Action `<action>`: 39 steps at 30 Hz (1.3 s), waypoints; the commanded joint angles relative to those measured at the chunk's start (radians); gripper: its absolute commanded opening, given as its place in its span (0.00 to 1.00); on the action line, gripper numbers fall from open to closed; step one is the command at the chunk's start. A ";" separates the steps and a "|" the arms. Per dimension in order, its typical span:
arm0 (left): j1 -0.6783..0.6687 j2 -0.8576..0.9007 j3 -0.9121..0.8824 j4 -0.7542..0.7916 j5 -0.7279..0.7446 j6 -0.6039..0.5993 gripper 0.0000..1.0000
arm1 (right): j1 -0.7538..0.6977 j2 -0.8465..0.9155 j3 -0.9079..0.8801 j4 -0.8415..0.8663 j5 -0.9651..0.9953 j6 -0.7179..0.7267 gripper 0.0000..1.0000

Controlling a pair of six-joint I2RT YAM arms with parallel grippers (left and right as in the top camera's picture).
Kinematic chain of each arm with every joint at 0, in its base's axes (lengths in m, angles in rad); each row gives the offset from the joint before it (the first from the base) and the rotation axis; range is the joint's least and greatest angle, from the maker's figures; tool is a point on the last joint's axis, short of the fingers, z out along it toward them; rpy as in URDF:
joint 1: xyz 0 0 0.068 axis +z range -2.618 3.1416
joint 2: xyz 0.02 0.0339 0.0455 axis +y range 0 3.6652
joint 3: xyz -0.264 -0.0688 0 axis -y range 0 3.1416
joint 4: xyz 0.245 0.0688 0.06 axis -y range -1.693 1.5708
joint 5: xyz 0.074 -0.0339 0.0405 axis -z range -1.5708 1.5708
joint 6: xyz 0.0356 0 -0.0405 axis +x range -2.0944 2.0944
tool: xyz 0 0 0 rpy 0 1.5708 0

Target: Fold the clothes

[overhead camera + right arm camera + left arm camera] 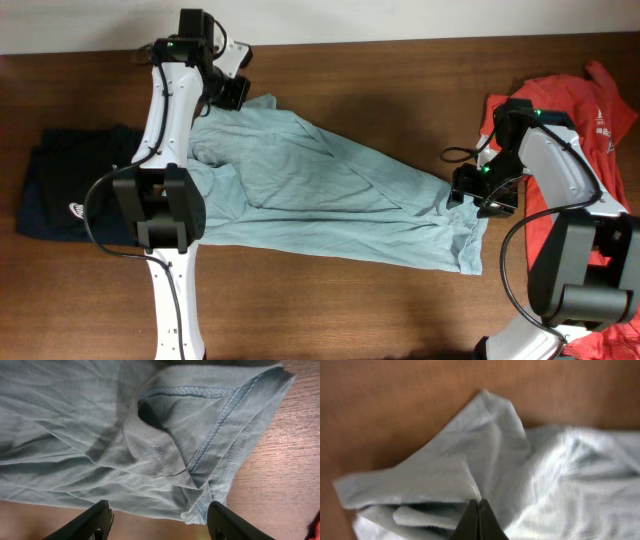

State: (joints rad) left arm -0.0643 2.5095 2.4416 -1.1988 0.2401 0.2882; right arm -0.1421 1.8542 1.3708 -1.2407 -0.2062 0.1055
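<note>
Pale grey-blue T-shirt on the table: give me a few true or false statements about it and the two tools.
1. The pale grey-blue cotton T-shirt lies spread on the wooden table. True.
2. The left tool is wide open. False: it is shut, pinching the shirt's fabric.
3. The right tool is open above a stitched shirt edge. True.
4. The orange-red T-shirt covers the grey-blue one. False: it lies apart, by the right arm.

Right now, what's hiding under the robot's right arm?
An orange-red T-shirt with white print lies on the wooden table under the right arm. The arm covers the shirt's middle, so whatever is printed there cannot be seen.
</note>
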 commanded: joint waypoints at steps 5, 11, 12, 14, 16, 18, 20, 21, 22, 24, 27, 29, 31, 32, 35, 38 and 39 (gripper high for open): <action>0.001 -0.067 0.020 -0.211 -0.095 -0.002 0.00 | 0.005 -0.006 0.003 0.000 0.009 0.006 0.67; 0.002 -0.067 0.020 -0.358 -0.141 -0.002 0.04 | 0.005 -0.006 0.003 0.001 0.009 0.006 0.67; 0.002 -0.067 0.020 -0.367 -0.143 -0.002 0.13 | 0.005 -0.006 0.003 0.002 0.009 0.006 0.67; 0.002 -0.067 0.020 -0.368 -0.144 -0.002 0.41 | 0.005 -0.006 0.003 0.006 0.009 0.006 0.67; 0.002 -0.067 0.020 -0.358 -0.146 -0.002 0.51 | 0.005 -0.006 0.003 0.007 0.009 0.006 0.67; 0.002 -0.067 0.020 -0.330 -0.164 -0.002 0.56 | 0.005 -0.006 0.003 0.007 0.009 0.006 0.67; 0.002 -0.067 0.020 -0.266 -0.167 -0.002 0.59 | 0.005 -0.006 0.003 0.007 0.009 0.006 0.67; 0.002 -0.067 0.020 -0.238 -0.166 -0.002 0.59 | 0.005 -0.006 0.003 0.007 0.009 0.006 0.67; 0.001 -0.067 0.018 -0.200 -0.162 -0.002 0.60 | 0.005 -0.006 0.003 0.008 0.009 0.006 0.67; -0.001 -0.066 0.003 -0.130 -0.128 0.000 0.63 | 0.005 -0.006 0.003 0.012 0.009 0.006 0.67; -0.014 -0.064 -0.029 -0.076 -0.059 0.066 0.63 | 0.005 -0.006 0.003 0.017 0.009 0.006 0.67; -0.032 -0.064 -0.066 -0.048 -0.048 0.097 0.63 | 0.005 -0.006 0.003 0.019 0.009 0.006 0.67; -0.057 -0.064 -0.104 -0.018 -0.049 0.139 0.63 | 0.005 -0.006 0.003 0.019 0.009 0.006 0.67; -0.068 -0.064 -0.122 0.000 -0.050 0.160 0.63 | 0.005 -0.006 0.003 0.019 0.009 0.006 0.67; -0.085 -0.064 -0.169 0.064 -0.075 0.181 0.63 | 0.005 -0.006 0.003 0.018 0.009 0.006 0.67; -0.090 -0.063 -0.204 0.109 -0.084 0.181 0.63 | 0.005 -0.006 0.003 0.016 0.008 0.006 0.67; -0.090 -0.064 -0.213 0.118 -0.084 0.181 0.63 | 0.005 -0.006 0.003 0.014 0.009 0.006 0.67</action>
State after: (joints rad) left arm -0.1612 2.4756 2.2585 -1.1007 0.1574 0.4316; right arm -0.1421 1.8538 1.3708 -1.2228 -0.2062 0.1055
